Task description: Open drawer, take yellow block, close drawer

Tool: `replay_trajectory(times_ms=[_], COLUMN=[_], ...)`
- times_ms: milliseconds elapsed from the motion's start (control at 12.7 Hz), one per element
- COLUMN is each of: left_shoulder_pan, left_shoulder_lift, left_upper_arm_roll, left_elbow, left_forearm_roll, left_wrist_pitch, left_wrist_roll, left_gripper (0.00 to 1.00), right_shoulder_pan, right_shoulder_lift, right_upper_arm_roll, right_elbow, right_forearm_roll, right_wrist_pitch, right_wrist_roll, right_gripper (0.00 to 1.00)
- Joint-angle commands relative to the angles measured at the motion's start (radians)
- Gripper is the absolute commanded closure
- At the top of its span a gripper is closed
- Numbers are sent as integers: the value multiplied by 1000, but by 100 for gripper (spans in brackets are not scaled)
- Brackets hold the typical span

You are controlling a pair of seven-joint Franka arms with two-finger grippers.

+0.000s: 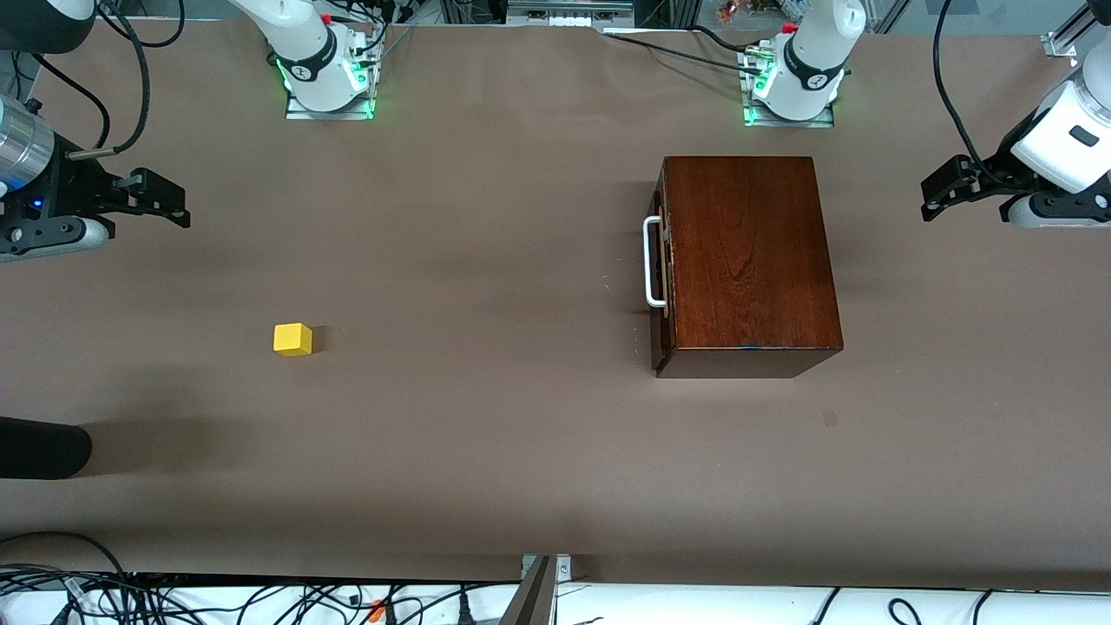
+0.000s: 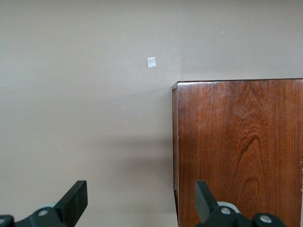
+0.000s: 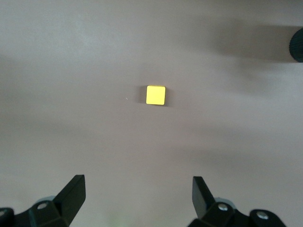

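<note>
The reddish-brown wooden box (image 1: 751,260) stands toward the left arm's end of the table. Its drawer (image 1: 665,269) is shut, and the white bar handle (image 1: 651,262) faces the right arm's end. The yellow block (image 1: 292,338) sits on the bare table toward the right arm's end, outside the box. It also shows in the right wrist view (image 3: 155,95). My right gripper (image 1: 178,207) hangs open and empty above the table (image 3: 138,191), apart from the block. My left gripper (image 1: 930,198) is open and empty (image 2: 140,201), beside the box's corner (image 2: 236,151).
A black rounded object (image 1: 39,449) reaches in at the table's edge at the right arm's end, nearer the front camera than the block; it also shows in the right wrist view (image 3: 297,45). A small pale mark (image 2: 151,62) lies on the table near the box. Cables run along the front edge.
</note>
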Motion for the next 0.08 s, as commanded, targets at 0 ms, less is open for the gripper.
replay_trajectory(times_ms=[0], left_shoulder_pan=[3], left_shoulder_lift=[10], left_upper_arm_roll=[2], left_elbow=[15], left_forearm_roll=[-28], left_wrist_pitch=[-18], left_wrist_roll=[-11], left_gripper=[0], right_shoulder_pan=[-6], right_shoulder_lift=[8], right_upper_arm_roll=[1], right_elbow=[24], right_forearm_roll=[5], right_wrist_pitch=[-22], right_wrist_roll=[12], right_gripper=[0])
